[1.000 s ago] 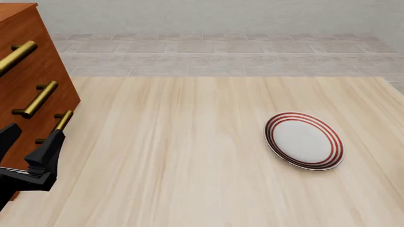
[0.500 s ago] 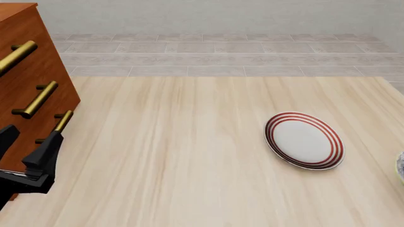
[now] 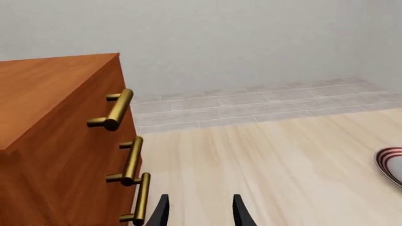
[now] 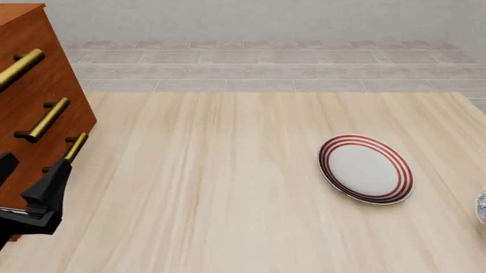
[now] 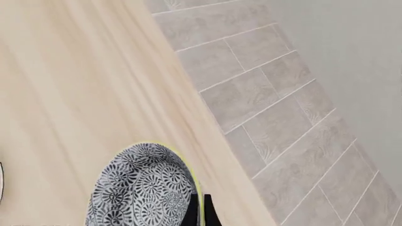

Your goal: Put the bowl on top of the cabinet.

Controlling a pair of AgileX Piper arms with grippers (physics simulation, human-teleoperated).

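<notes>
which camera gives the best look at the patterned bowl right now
The right wrist view: the round black-and-white floral bowl with its pale rim fills the foreground, the right hand clamped on its rim. The front view catches only a sliver at the right edge; the left wrist view shows none.

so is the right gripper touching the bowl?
Touching: the right wrist view shows the right gripper pinching the bowl rim between nearly closed fingertips.

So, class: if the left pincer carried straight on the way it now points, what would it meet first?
Probably nothing at once: the left pincer points over bare table, with the cabinet beside its path. Depth is unclear, so a graze on the handles can't be ruled out.
</notes>
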